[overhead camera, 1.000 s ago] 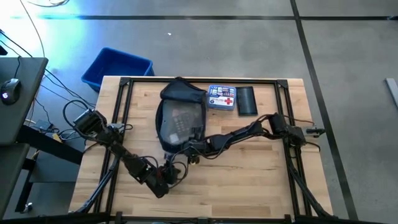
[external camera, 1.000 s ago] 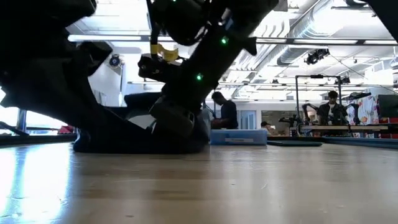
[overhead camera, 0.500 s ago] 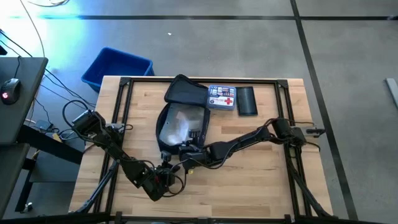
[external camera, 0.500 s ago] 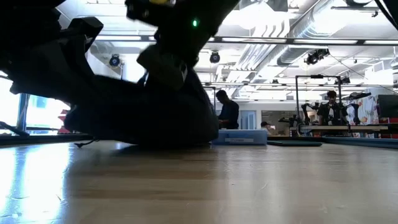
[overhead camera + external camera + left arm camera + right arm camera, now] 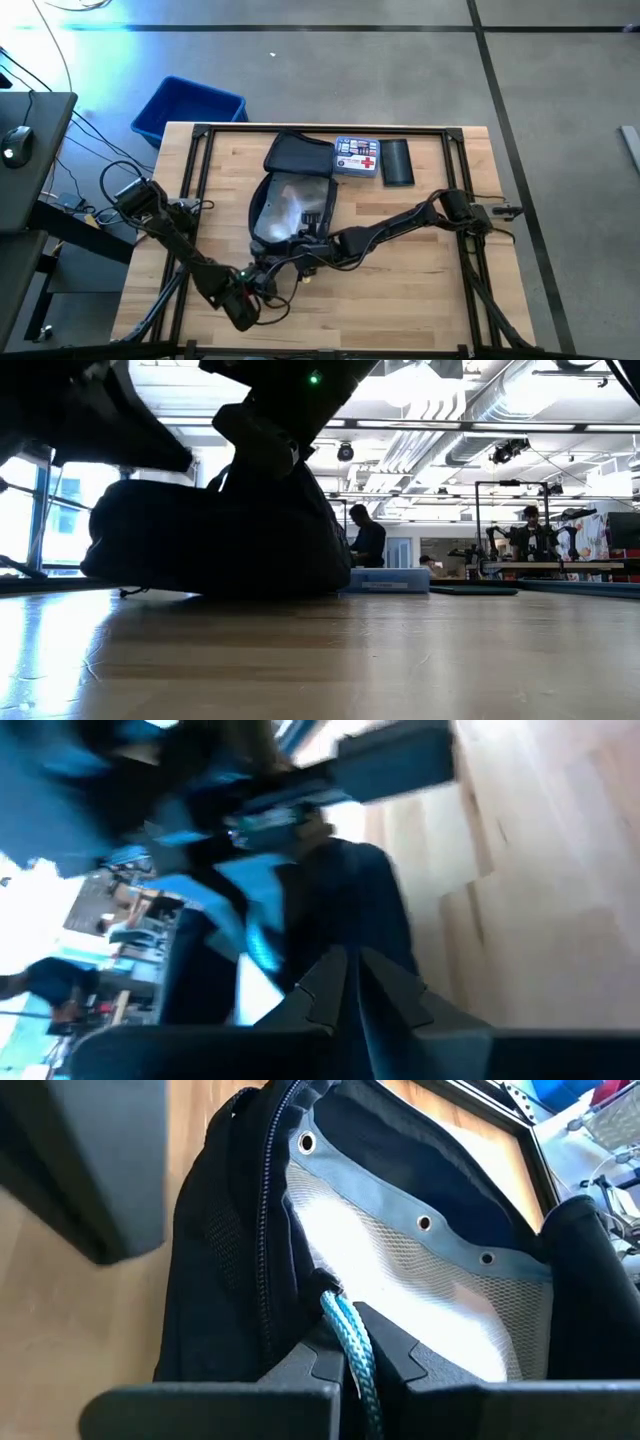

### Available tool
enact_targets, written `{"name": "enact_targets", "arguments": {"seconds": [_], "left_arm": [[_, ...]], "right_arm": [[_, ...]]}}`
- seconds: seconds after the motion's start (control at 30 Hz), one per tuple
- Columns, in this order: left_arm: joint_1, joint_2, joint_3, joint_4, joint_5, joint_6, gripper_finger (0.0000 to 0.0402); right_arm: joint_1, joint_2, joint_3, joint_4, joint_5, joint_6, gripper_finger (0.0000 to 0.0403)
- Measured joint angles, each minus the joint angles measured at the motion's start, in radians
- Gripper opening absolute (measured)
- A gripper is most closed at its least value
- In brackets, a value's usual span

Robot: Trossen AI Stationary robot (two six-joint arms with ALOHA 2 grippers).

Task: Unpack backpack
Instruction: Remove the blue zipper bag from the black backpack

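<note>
The backpack [image 5: 292,195] lies unzipped mid-tabletop [image 5: 400,290], its mesh lining [image 5: 400,1270] exposed; the right tool [image 5: 347,1362] is pinched tight on a teal zipper cord [image 5: 352,1342] at its near edge; the left tool [image 5: 352,982], fingers nearly together, holds nothing visible near the front edge.

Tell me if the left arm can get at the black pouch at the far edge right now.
Probably not directly. The backpack and the right arm, whose gripper is at the backpack's near end, lie between the left gripper near the front edge and the pouch.
</note>
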Motion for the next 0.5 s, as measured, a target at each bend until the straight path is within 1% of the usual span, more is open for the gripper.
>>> {"name": "enact_targets", "arguments": {"seconds": [0.07, 0.13, 0.37, 0.43, 0.5], "left_arm": [[-0.002, 0.000, 0.012, -0.048, -0.011, -0.047, 0.0028], [0.005, 0.000, 0.015, -0.086, -0.001, -0.100, 0.0047], [0.094, 0.000, 0.011, -0.297, 0.201, -0.401, 0.0115], [0.119, 0.000, 0.012, -0.332, 0.252, -0.455, 0.0123], [0.140, 0.000, 0.012, -0.336, 0.319, -0.460, 0.0122]], "right_arm": [[0.000, 0.000, 0.000, 0.000, -0.009, 0.005, 0.0000], [0.000, 0.000, 0.000, 0.000, -0.021, 0.007, 0.0000], [0.000, 0.000, 0.000, 0.004, -0.040, 0.007, 0.0000], [-0.001, 0.000, -0.001, 0.004, -0.042, 0.007, 0.0000], [-0.002, 0.000, -0.001, 0.004, -0.047, 0.007, 0.0000]]}}
